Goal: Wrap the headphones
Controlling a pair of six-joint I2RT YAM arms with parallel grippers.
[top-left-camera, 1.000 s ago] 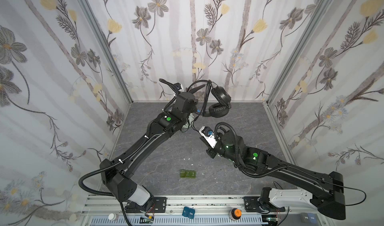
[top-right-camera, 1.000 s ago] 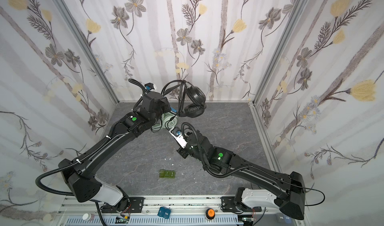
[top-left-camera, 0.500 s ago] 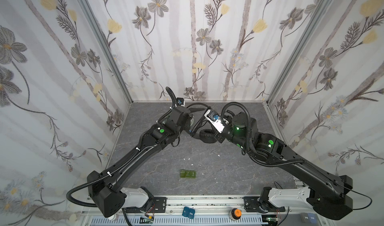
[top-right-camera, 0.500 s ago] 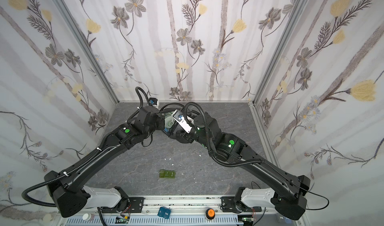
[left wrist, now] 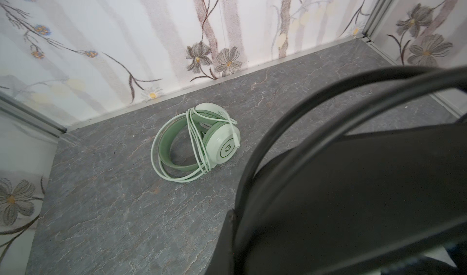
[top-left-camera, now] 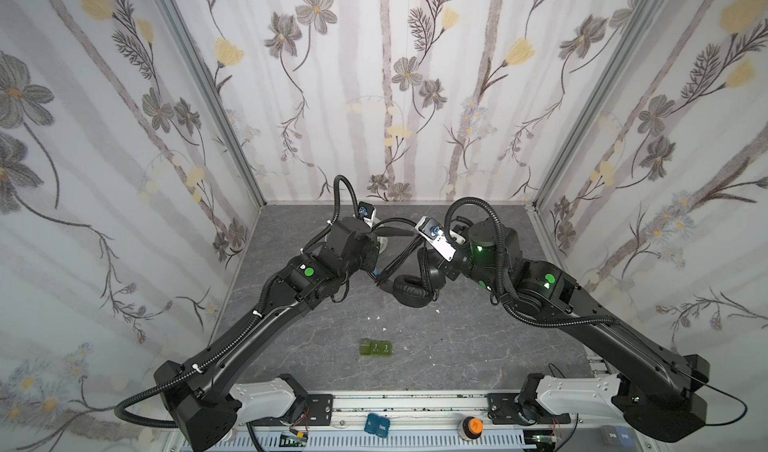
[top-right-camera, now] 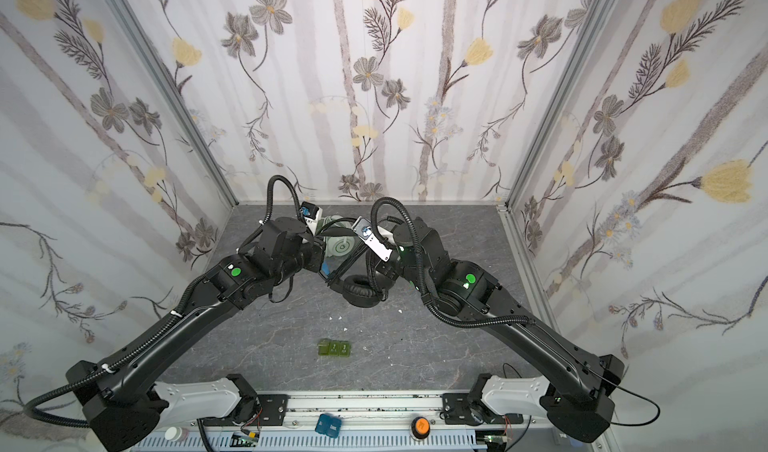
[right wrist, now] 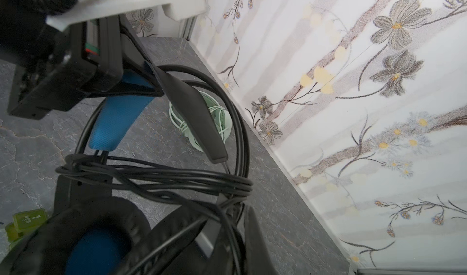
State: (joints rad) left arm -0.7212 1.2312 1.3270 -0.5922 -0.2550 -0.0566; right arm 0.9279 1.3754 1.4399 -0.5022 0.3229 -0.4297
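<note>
Changed: a second back the left gripper (top-left-camera: 395, 232) had the black headset (top-left-camera: 411, 290) hoisted up by the back wall (top-left-camera: 386, 96). It came down over mid-tabletop (top-left-camera: 457, 346), but the lower cup still hung clear of it.
Right gripper (top-left-camera: 430, 269): swung in from 5 o'clock to right beside the headset. Fingers were pinched together, but I couldn't tell if they had anything in them.
Left gripper: fingers clamped on the headband (right wrist: 118, 114).
Black cable (right wrist: 156, 177): bundled in several turns across the headset.
Mint headset (left wrist: 202, 139): sat at 11 o'clock of the black one, near the wall, cord already wound.
My read: wrapping looked basically done but the headset was still held up in the air.
</note>
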